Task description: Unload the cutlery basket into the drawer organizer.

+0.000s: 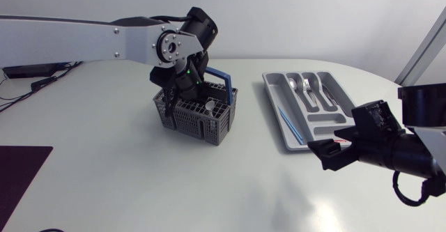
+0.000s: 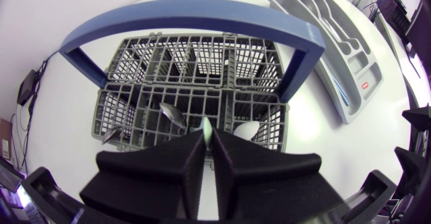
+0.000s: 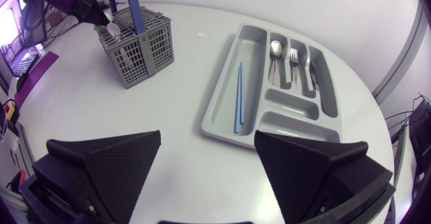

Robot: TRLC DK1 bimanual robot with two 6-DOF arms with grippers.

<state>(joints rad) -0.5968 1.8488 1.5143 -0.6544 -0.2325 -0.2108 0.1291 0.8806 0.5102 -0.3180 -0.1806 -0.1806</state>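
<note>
- Grey plastic lattice forms the boxy cutlery basket (image 1: 209, 120), which has a smooth blue arched handle (image 2: 195, 23). It stands on the white table (image 3: 168, 109), well apart from the organizer.
- Left hand (image 2: 209, 140) sits over the basket, its matte wedge fingers clenched on a thin pale utensil (image 2: 209, 126). Shiny spoon bowls (image 2: 172, 113) sit in nearby cells.
- Moulded grey drawer organizer (image 3: 288, 124) holds a steel spoon (image 3: 274, 49), a fork (image 3: 293, 59) and blue chopsticks (image 3: 238, 99) in its long slot.
- Right hand (image 3: 208, 135), textured black, hovers released near the organizer, fingers wide apart.

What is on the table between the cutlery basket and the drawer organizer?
Nothing: bare table separates the cutlery basket from the drawer organizer, as the head view shows.
</note>
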